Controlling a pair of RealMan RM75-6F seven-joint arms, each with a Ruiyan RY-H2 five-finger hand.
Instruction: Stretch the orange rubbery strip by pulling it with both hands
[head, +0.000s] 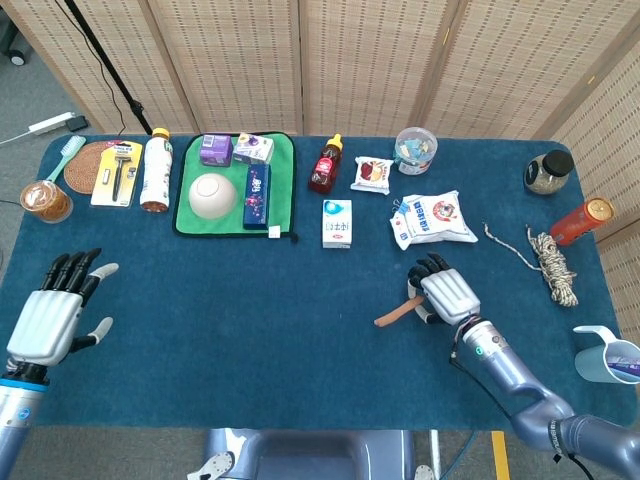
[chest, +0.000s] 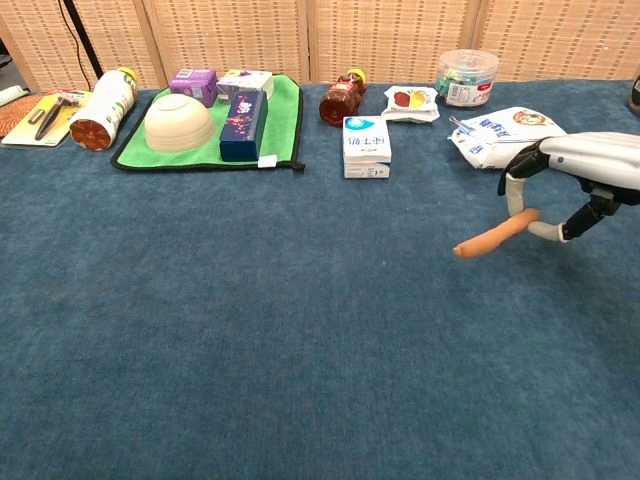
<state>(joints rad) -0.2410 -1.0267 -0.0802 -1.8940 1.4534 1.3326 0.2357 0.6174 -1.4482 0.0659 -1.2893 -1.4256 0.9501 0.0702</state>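
One end of the orange rubbery strip (chest: 495, 235) is pinched in the right hand (chest: 585, 175), lifted off the blue counter (chest: 250, 320). Left hand (head: 48, 318) hovers, fingers (head: 70, 268) spread, holding nothing.

Orange strip (chest: 494, 238), green mat (head: 283, 190), deep blue table cloth (head: 250, 300).
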